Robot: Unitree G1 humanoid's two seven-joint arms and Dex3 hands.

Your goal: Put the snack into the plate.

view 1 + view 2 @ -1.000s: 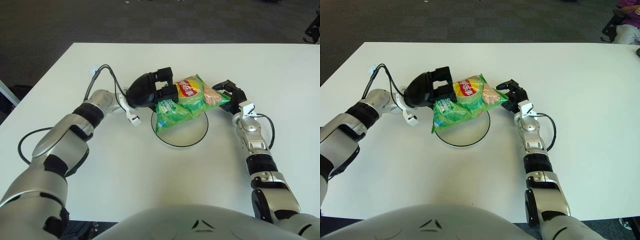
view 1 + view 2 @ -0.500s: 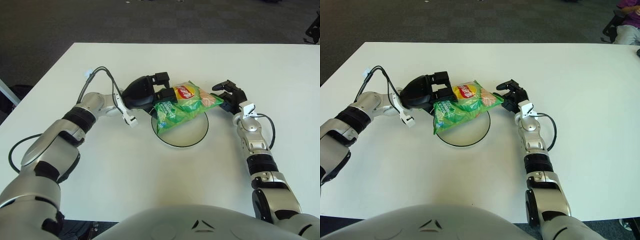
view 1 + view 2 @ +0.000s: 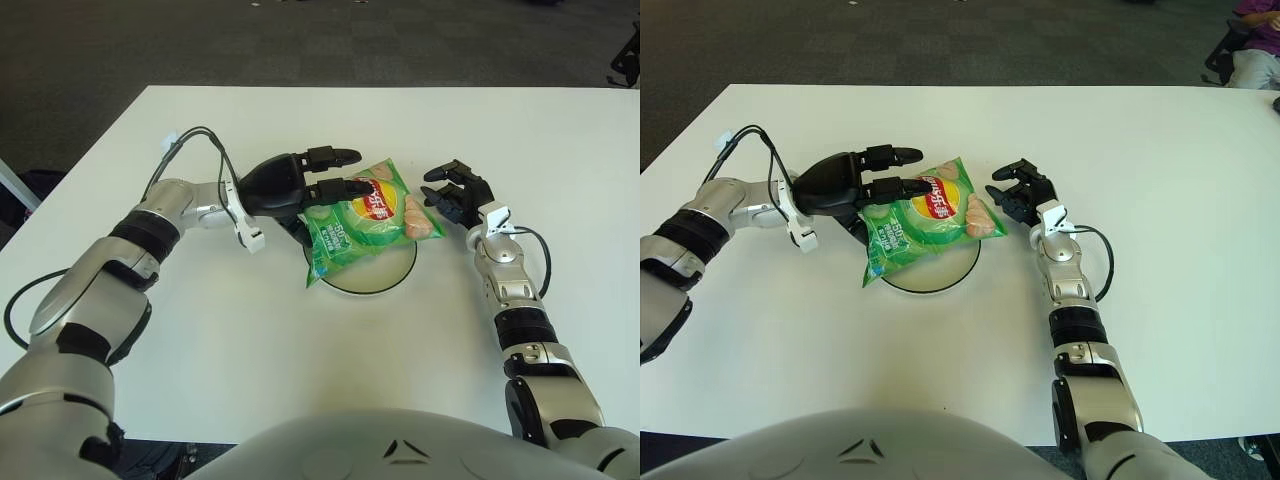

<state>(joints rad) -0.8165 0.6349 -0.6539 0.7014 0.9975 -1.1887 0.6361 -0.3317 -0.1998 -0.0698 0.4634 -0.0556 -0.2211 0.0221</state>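
Crinkled and glossy, the green chip bag (image 3: 367, 221) with its red and yellow logo lies tilted across the round white plate (image 3: 388, 279), its lower corner overhanging the plate's dark rim on the side nearer the left hand. The bag looks puffed, its foil creased along the edges. The left hand (image 3: 296, 186), black and smooth-shelled, sits at the bag's upper left edge with its fingers (image 3: 338, 156) stretched out straight and spread; one fingertip touches the top of the bag near the logo, but nothing is pinched. Just beyond the bag's opposite corner, the right hand (image 3: 452, 192) hovers with its black fingers loosely splayed, holding nothing. A thin black cable (image 3: 206, 140) loops over the left forearm. Everything rests on a matte white table (image 3: 250, 330).
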